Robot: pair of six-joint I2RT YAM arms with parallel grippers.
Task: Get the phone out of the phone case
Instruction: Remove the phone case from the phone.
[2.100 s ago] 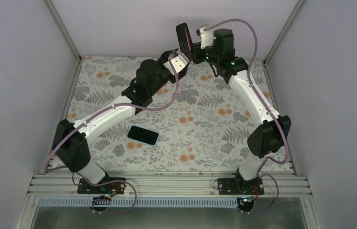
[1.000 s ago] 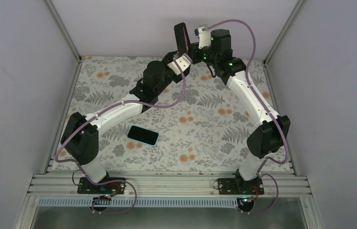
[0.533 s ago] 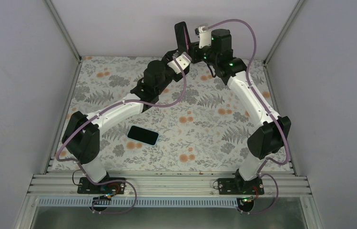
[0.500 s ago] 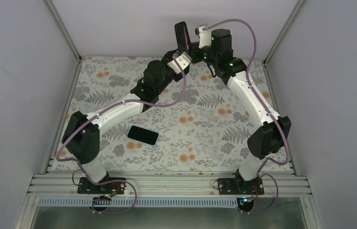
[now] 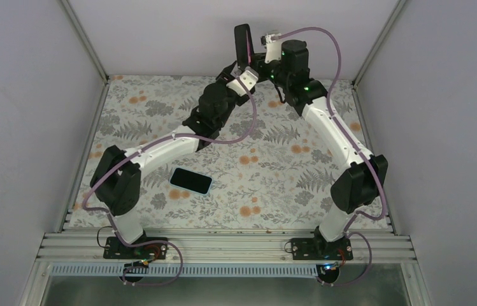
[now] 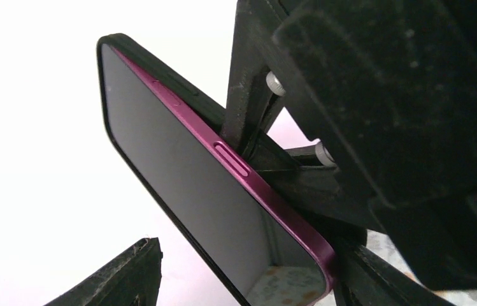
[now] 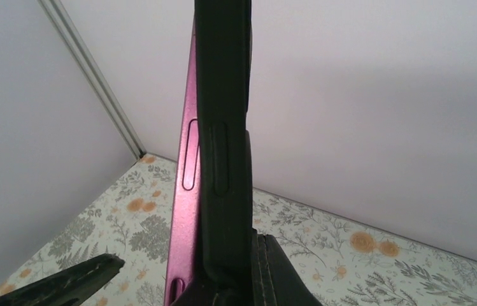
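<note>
Left hand advanced; wrist views show magenta phone.

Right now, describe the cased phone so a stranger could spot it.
At the far edge of the floral mat, the right gripper holds the phone case upright in the air. Its phone has a magenta rim; the other dark slab lies flat.
</note>
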